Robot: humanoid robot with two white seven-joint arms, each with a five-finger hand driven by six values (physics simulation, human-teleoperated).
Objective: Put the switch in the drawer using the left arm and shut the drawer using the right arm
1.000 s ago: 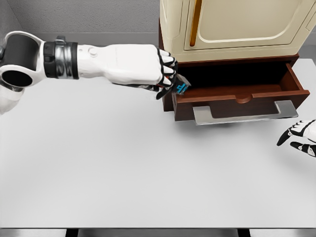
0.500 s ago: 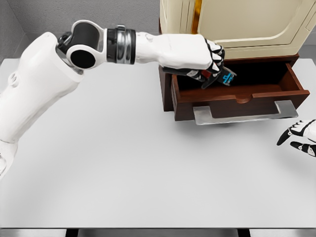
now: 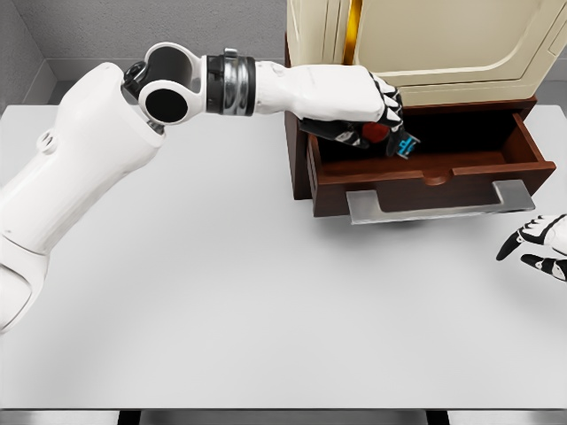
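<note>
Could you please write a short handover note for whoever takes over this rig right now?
Left hand: shut on the switch, held over the open drawer, not yet released.
Right hand: open, resting at the table's right edge, clear of the drawer's handle.
Done: switch carried to the drawer.
Left: release the switch inside, pull the left arm out, then push the drawer shut with the right arm.
</note>
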